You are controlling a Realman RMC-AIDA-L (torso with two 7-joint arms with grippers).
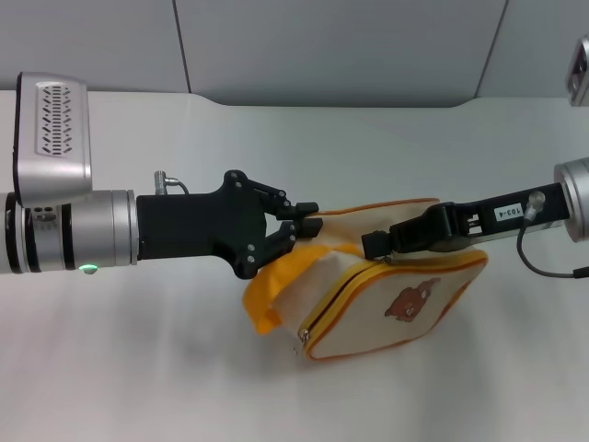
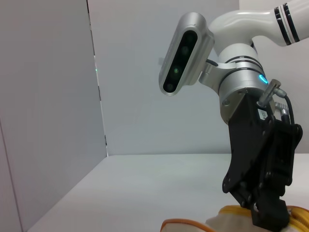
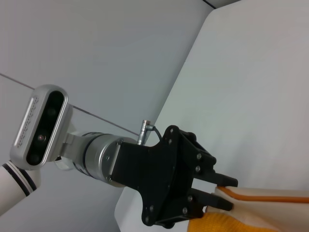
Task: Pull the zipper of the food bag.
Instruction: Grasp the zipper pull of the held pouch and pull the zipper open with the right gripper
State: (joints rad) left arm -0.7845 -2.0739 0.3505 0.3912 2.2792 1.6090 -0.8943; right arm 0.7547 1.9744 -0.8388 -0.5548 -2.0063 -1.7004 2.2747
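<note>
The cream food bag (image 1: 368,318) with a brown bear picture (image 1: 411,301) lies on the white table (image 1: 138,359). Its yellow zipper (image 1: 354,281) curves along the top edge, and the small silver pull tab (image 1: 302,339) hangs free at the near left end. My left gripper (image 1: 302,221) is shut on the bag's far left edge, just above the yellow loop handle (image 1: 271,290); the right wrist view shows the left gripper (image 3: 224,192) pinching the cream cloth. My right gripper (image 1: 371,245) reaches in from the right and is shut on the bag's top beside the zipper line; it also shows in the left wrist view (image 2: 268,223).
The table's far edge meets a grey panelled wall (image 1: 322,46). A grey wall panel (image 2: 48,121) stands at the table's side in the left wrist view. Bare tabletop lies in front of the bag and to its left.
</note>
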